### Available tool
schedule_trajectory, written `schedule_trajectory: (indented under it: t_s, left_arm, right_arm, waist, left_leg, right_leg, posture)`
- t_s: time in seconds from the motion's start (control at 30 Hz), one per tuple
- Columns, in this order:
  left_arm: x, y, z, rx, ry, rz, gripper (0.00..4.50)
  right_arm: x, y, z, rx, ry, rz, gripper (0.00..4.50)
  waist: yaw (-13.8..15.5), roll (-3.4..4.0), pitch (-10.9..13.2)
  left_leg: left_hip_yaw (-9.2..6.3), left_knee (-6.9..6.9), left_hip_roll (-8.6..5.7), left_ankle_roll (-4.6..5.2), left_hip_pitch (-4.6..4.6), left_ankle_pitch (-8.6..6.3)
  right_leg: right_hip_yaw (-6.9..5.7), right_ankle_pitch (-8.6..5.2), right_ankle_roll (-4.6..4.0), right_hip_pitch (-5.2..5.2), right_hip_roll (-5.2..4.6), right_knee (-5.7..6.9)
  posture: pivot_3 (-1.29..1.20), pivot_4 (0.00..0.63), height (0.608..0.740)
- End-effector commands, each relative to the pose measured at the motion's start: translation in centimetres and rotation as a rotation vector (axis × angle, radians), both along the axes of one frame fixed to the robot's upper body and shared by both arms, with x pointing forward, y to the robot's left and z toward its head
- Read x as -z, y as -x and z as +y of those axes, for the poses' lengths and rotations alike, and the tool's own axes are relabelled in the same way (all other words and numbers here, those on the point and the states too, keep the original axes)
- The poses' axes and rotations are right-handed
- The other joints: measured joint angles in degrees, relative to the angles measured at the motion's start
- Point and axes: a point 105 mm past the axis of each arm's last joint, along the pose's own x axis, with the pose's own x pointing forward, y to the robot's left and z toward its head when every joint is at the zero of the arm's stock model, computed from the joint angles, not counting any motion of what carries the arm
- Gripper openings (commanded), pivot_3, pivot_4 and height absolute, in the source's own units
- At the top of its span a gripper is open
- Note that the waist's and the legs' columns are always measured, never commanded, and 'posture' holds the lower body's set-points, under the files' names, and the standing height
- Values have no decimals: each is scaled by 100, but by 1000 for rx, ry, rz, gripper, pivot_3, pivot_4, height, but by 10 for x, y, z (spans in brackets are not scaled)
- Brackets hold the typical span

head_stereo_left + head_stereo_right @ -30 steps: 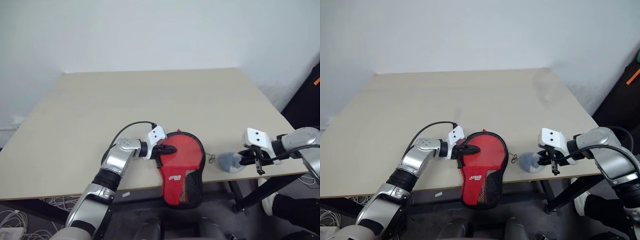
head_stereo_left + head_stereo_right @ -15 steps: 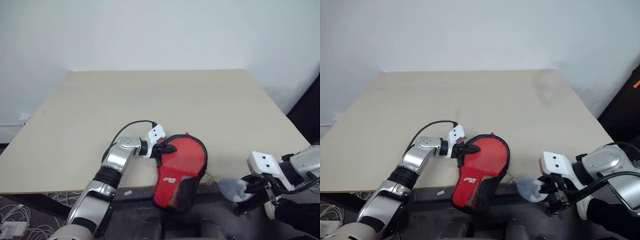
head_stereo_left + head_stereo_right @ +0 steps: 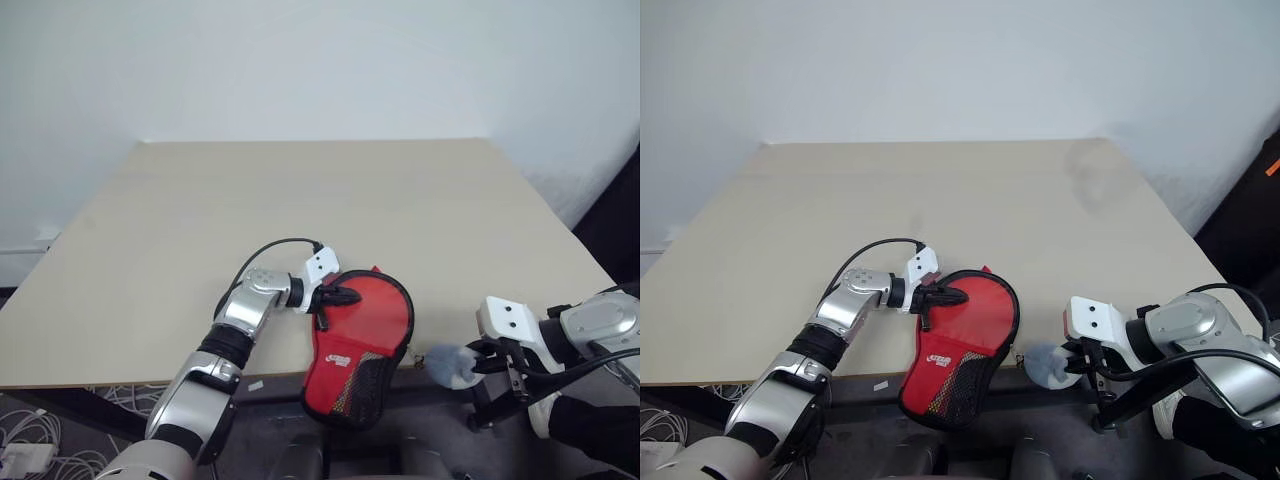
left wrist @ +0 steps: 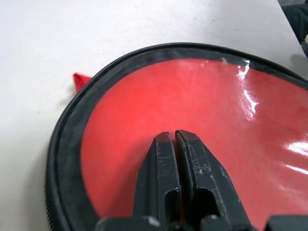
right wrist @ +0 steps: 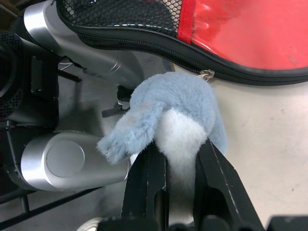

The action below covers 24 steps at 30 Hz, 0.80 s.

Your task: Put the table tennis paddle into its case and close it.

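Red case (image 3: 358, 335) lying at the near edge of the pale wooden table (image 3: 300, 200), round end on the tabletop, narrow mesh end hanging over the edge toward the robot. White logo and black mesh on the overhanging part; black trim all round. Under the clear plastic side, a red round face filling the case, seen close in the left wrist view (image 4: 192, 125): presumably the table tennis paddle inside, handle not discernible. A small red tab (image 4: 81, 81) poking out from beneath the case rim on the tabletop.

Left gripper (image 3: 335, 297) resting on the round end of the case, on its left side, fingers (image 4: 166, 159) pressed together, tips down on the clear plastic, nothing between them. Black cable looping from the left wrist back over the forearm.

Right gripper (image 3: 478, 362) off the near edge of the table, to the right of the case, clamped on a fluffy grey-blue plush charm (image 3: 452, 366). In the right wrist view the plush (image 5: 168, 110) squeezed between the two black fingers (image 5: 149, 183), bulging out above them. A small metal clasp (image 5: 208, 73) at the top of the plush sitting right against the black zip edge of the case (image 5: 250, 29); whether the clasp links to the zip pull, cannot tell. Charm just beside the case's right edge, level with the table edge
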Motion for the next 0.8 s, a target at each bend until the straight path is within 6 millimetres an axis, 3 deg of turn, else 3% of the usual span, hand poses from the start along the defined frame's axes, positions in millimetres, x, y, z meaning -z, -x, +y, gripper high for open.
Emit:
schedule_trajectory:
  t_s: [0.03, 0.47, 0.8]
  left_arm:
    - [5, 3, -8, 46, -32, 6, 97]
    - [21, 18, -17, 118, 10, 106, 97]
    - [29, 23, -18, 147, -16, 128, 97]
  right_arm:
    - [-7, 3, 9, -33, -21, -27, 409]
    - [-16, 4, 22, -5, -78, -40, 409]
    - [-15, 57, 42, -105, -131, 76, 409]
  waist:
    - [0, 0, 0]
    - [0, -4, -1]
    - [6, -6, -6]
  left_leg:
    - [0, 0, 0, 0, 0, 0]
    - [0, 0, 1, 1, 2, -1]
    - [-3, 2, 1, 5, 10, -5]
  right_leg:
    - [0, 0, 0, 0, 0, 0]
    - [-1, 0, 0, 2, 1, 0]
    - [-4, -3, 3, 19, 0, -4]
  posture:
    - [0, 0, 698]
    - [0, 0, 698]
    - [0, 0, 698]
